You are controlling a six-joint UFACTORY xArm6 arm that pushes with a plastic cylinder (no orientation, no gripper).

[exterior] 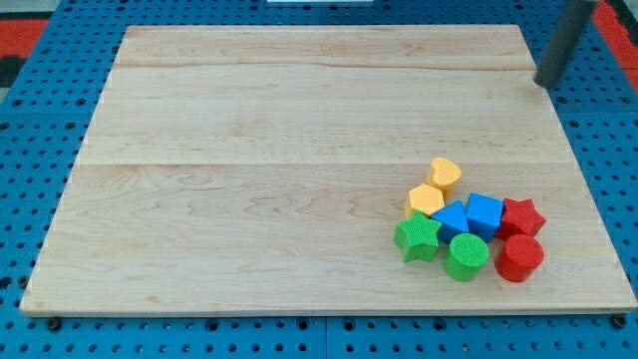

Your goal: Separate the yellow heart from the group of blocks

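The yellow heart (445, 173) sits at the top of a tight cluster of blocks at the board's lower right, touching a yellow hexagon (426, 199) just below it. Under those lie a green star (418, 237), a blue block (452, 217), a blue triangle, a red star (521, 215), a green cylinder (466, 255) and a red cylinder (518, 257). My tip (542, 84) is at the view's upper right, near the board's right edge, far above the cluster and touching no block.
The wooden board (249, 179) lies on a blue perforated table (20, 199). The cluster lies close to the board's bottom and right edges.
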